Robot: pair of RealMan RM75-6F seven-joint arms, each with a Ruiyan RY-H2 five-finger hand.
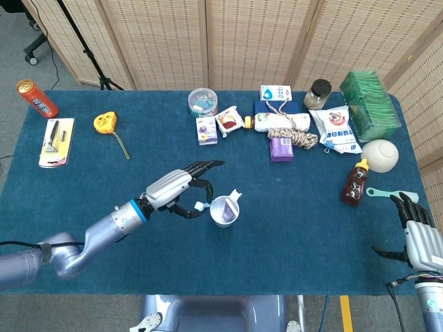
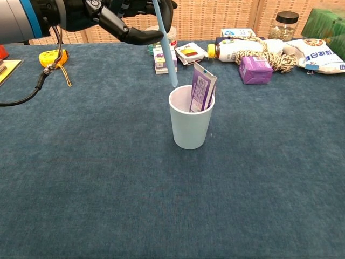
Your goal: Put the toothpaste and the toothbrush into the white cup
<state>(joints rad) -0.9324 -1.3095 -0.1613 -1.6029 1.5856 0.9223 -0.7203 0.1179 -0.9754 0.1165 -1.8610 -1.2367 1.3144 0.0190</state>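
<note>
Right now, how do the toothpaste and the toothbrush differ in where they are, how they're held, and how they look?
The toothpaste already stands in the white cup, leaning on its rim; the toothbrush hangs above the rim, tip down, not yet inside. Nothing holds the toothpaste, while the left hand grips the toothbrush. The toothpaste is a flat purple pack; the toothbrush is a thin light-blue stick. Both are near upright.
</note>
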